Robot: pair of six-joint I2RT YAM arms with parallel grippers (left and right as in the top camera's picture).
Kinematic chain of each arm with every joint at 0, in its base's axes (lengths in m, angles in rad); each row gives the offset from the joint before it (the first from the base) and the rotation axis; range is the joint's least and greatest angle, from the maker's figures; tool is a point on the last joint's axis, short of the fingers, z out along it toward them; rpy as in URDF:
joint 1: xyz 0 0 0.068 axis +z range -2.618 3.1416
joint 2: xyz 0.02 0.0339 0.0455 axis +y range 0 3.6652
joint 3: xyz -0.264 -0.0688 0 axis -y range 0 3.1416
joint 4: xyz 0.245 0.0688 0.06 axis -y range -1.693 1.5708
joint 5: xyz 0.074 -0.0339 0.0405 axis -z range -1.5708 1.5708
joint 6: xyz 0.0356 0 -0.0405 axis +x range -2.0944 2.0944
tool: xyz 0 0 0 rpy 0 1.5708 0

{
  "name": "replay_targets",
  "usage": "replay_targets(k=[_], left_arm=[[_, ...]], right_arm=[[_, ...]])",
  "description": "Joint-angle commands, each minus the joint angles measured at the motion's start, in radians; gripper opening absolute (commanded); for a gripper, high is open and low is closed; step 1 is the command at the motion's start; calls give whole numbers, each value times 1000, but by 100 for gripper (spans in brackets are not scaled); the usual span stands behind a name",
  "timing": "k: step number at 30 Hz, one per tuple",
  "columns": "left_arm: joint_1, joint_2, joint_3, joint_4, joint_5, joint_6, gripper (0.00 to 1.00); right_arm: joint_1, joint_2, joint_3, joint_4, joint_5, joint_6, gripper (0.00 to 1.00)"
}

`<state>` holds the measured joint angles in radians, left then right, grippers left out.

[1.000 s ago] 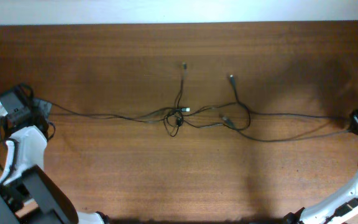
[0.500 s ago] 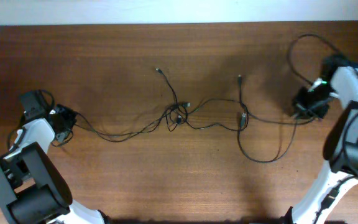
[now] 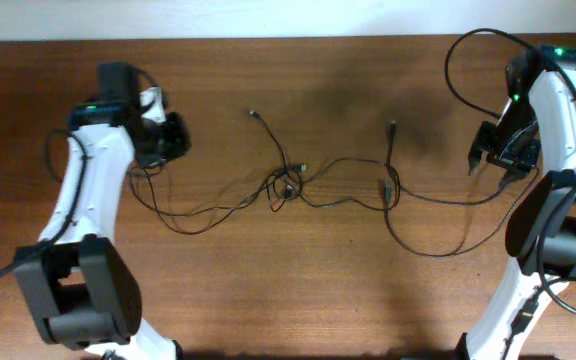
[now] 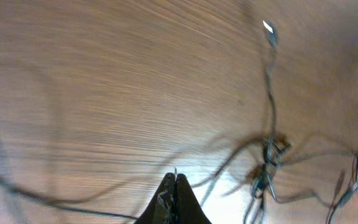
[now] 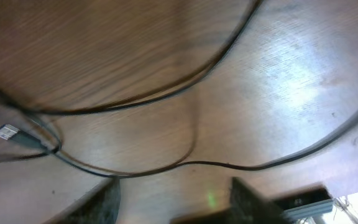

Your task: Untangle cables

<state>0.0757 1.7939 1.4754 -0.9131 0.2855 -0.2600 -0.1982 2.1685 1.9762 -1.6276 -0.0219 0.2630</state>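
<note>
Several thin black cables (image 3: 286,186) lie across the middle of the table, tangled in a small knot. Loose plug ends (image 3: 254,114) point toward the far side. My left gripper (image 3: 180,138) hangs at the upper left, above the slack left end of a cable. In the left wrist view the left gripper (image 4: 175,177) is shut, with a thin sliver showing at its tips. I cannot tell whether that is cable. The knot (image 4: 267,158) lies ahead to its right. My right gripper (image 3: 488,165) is open at the far right. In its wrist view the right gripper (image 5: 174,183) holds nothing, and a cable (image 5: 197,163) lies beyond its fingers.
The thick black arm cable (image 3: 468,50) loops above the right arm. The table's far edge meets a pale wall (image 3: 268,15). A wide slack loop of cable (image 3: 438,250) lies in front of the right gripper. Bare wood (image 3: 288,300) spreads toward the near edge.
The left arm swung up and right from the table's left side. The right gripper opened and shifted inward. The cables, stretched taut a second ago, now lie slack.
</note>
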Motion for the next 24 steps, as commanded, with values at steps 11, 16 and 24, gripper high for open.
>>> replay_targets(k=[11,16,24], left_arm=[[-485,273,-3,145,-34,120,0],[-497,273,-3,116,-294,119,0],[-497,273,-3,61,-505,63,7]], right_arm=[[297,-6,-369,317,-128,-50,39],[315,-6,-400,377,-116,-49,39],[314,-6,-467,414,121,72,52]])
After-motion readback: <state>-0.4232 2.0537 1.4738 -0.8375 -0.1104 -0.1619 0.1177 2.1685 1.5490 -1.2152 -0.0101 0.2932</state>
